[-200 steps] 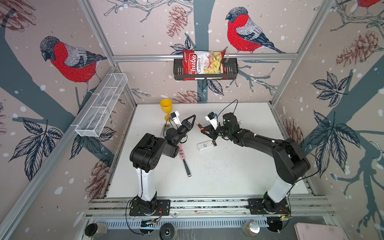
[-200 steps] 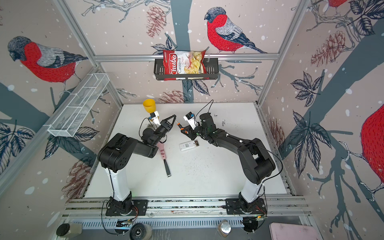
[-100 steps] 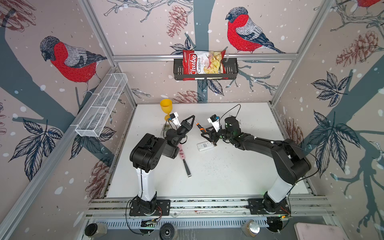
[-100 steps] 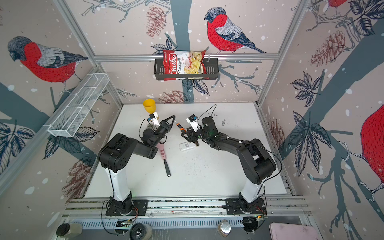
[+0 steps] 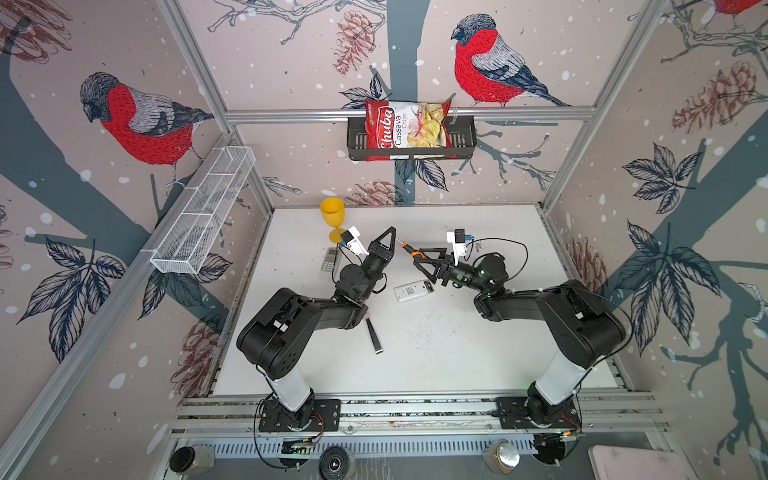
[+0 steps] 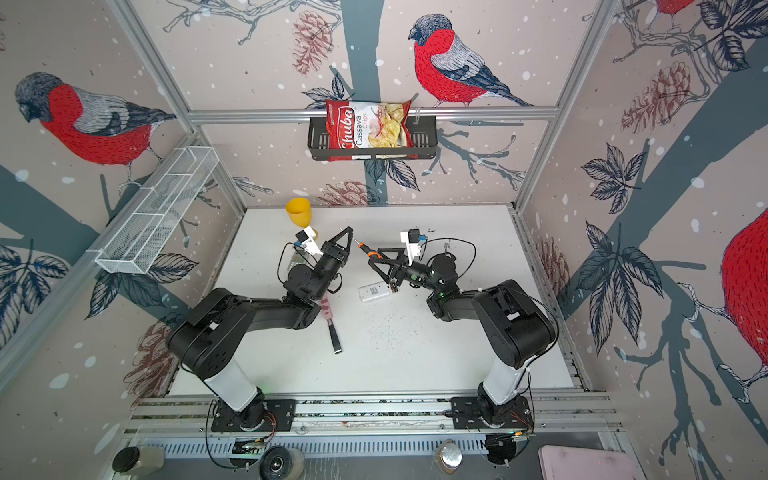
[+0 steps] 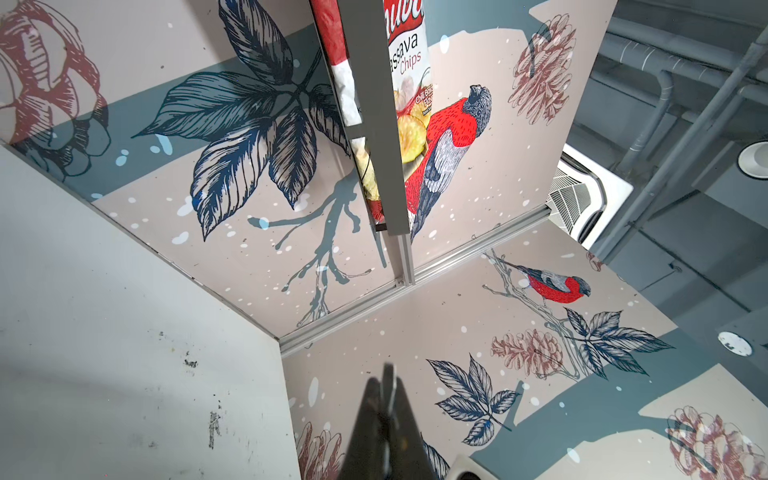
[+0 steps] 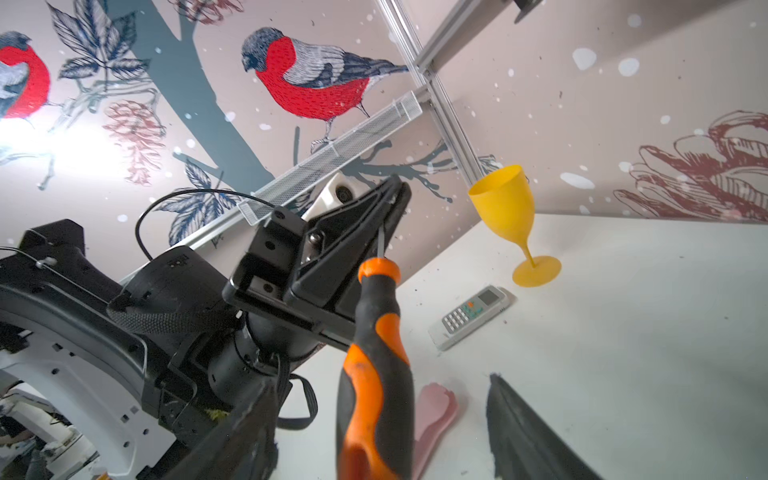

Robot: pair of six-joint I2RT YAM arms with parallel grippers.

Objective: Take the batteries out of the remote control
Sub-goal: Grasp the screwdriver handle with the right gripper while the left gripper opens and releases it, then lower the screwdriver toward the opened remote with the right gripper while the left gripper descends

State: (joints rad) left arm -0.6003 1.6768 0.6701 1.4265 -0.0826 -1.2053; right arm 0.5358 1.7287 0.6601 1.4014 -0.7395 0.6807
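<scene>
- Left gripper (image 8: pixel 395 189): jaws together, clamped on the thin metal shaft of the orange-and-black screwdriver (image 8: pixel 374 353), near its tip.
- Right gripper (image 8: pixel 380 381): jaws apart, one finger on each side of the screwdriver's handle, neither touching it.
- White remote (image 5: pixel 409 291) lies flat on the table (image 5: pixel 478 357), just beside the right gripper. The batteries (image 5: pixel 427 286) look to sit in its open end as a dark, reddish patch, too small to count.
- Step, as I read it: the left arm steadies the tool so the right can regrip its handle.
- To do it well: line the right gripper up with the handle without brushing it. The left arm's pinch is on bare shaft, so the heavy handle could swing. Then close the right gripper on the handle again.
- Surface: white board, scuffed and speckled dark near the middle.
- Also on it: a second remote (image 8: pixel 469 316) lying keys-up, a yellow goblet (image 5: pixel 332 212) and a pink-headed tool (image 6: pixel 326 307) partly under the left arm.
- Room: bird-and-pinecone walls, a chip bag (image 5: pixel 405 129) in a black basket (image 5: pixel 465 141) at the back, and a mesh shelf (image 5: pixel 203 212) on the side wall.
</scene>
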